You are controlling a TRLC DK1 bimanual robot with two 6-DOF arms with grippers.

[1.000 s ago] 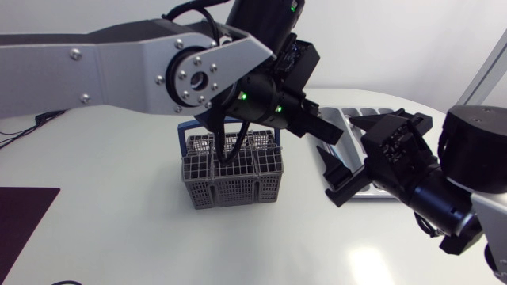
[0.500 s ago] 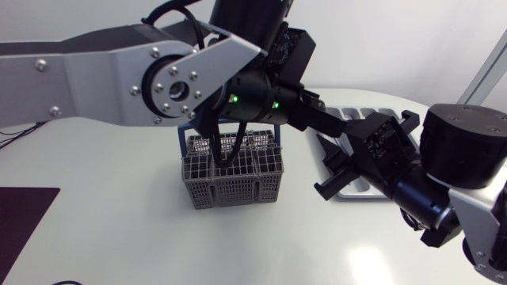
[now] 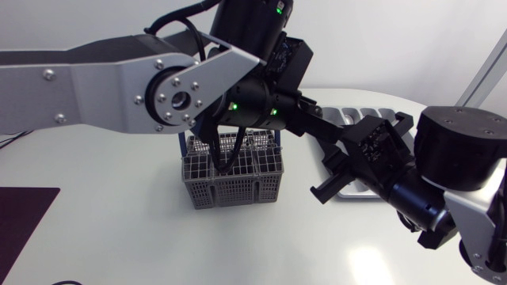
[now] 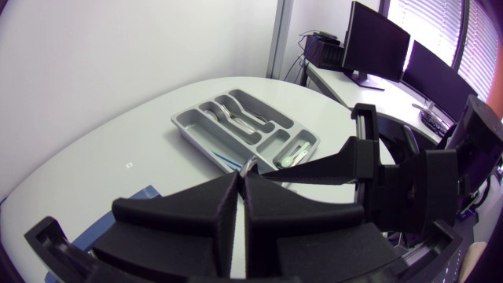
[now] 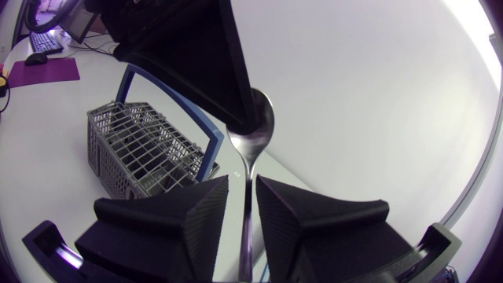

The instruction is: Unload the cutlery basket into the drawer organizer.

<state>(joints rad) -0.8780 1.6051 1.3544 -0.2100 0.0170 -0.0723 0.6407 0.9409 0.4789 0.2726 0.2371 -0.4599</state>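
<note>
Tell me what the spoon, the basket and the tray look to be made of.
The spoon: polished metal, probably steel; mirror-like shine.
The basket: matte grey plastic, judging by its moulded grid.
The tray: grey plastic, likely; smooth, dull, moulded compartments.

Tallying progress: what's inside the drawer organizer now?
Silver cutlery lies in the drawer organizer's middle long compartments and one end compartment. Piece types and count are unclear; the left gripper hides its near corner.

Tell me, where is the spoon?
In the right wrist view, the spoon is in mid-air: bowl pinched in the left gripper, handle between the right gripper's open fingers, near the cutlery basket.
</note>
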